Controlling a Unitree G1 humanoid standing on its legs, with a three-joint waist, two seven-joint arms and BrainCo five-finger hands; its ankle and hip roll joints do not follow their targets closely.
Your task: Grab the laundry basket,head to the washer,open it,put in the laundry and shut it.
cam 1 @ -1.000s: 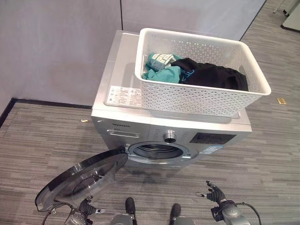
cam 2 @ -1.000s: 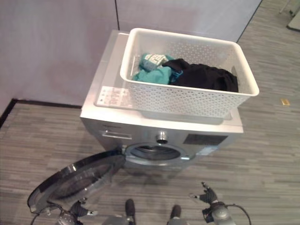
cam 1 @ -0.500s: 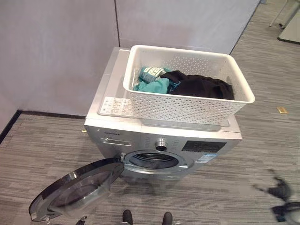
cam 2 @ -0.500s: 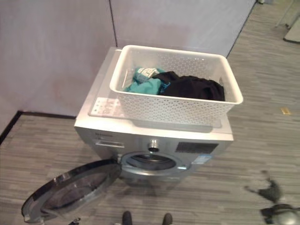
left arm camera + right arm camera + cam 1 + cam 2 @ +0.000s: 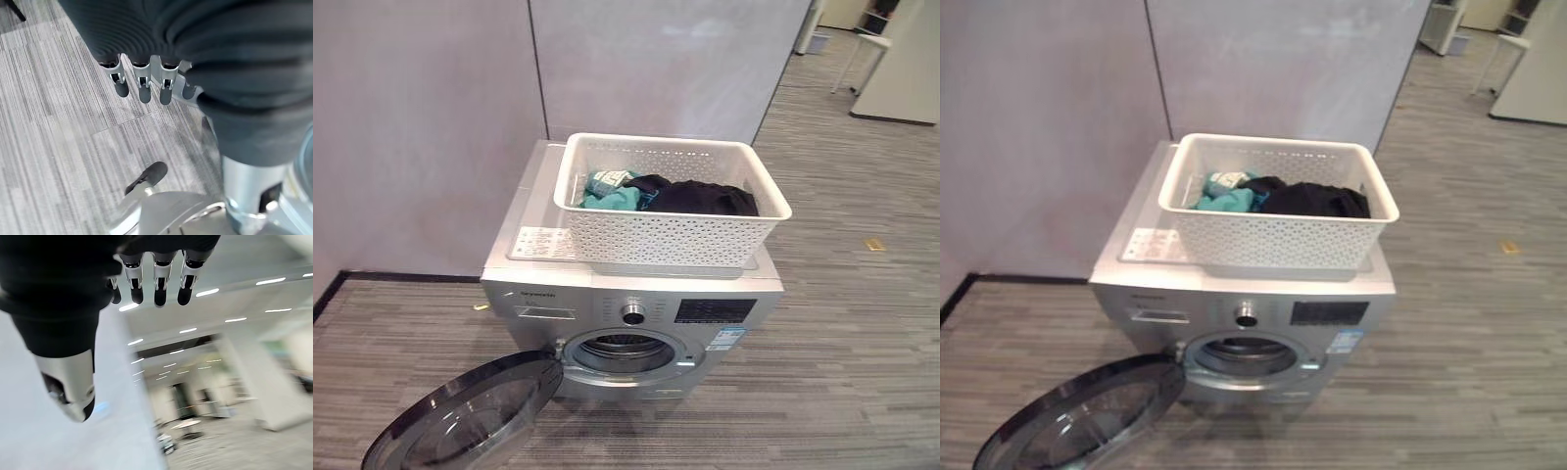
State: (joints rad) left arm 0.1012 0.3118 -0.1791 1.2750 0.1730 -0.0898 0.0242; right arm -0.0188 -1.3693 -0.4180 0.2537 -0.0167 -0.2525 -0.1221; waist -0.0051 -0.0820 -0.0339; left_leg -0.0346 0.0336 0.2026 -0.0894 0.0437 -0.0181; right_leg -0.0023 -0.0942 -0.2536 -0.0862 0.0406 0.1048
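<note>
A white perforated laundry basket (image 5: pixel 671 233) stands on top of the silver front-loading washer (image 5: pixel 533 289). Teal clothes (image 5: pixel 607 194) and black clothes (image 5: pixel 700 199) lie inside it. The washer's round door (image 5: pixel 460 426) hangs wide open to the lower left, baring the drum opening (image 5: pixel 622 351). In its wrist view my left hand (image 5: pixel 142 85) hangs over the grey floor with relaxed fingers and holds nothing. My right hand (image 5: pixel 156 281) points up toward ceiling lights, its fingers relaxed and empty.
Grey partition walls (image 5: pixel 431 117) stand right behind the washer. Striped grey carpet floor (image 5: pixel 842 352) spreads to the right and front. A white piece of furniture (image 5: pixel 901 69) stands at the far back right, and a small yellow scrap (image 5: pixel 874 244) lies on the floor.
The camera has drawn back and tipped up, so washer and basket look smaller. Both hands, seen at the bottom edge before, have left the eye views; the right one swung out rightward.
</note>
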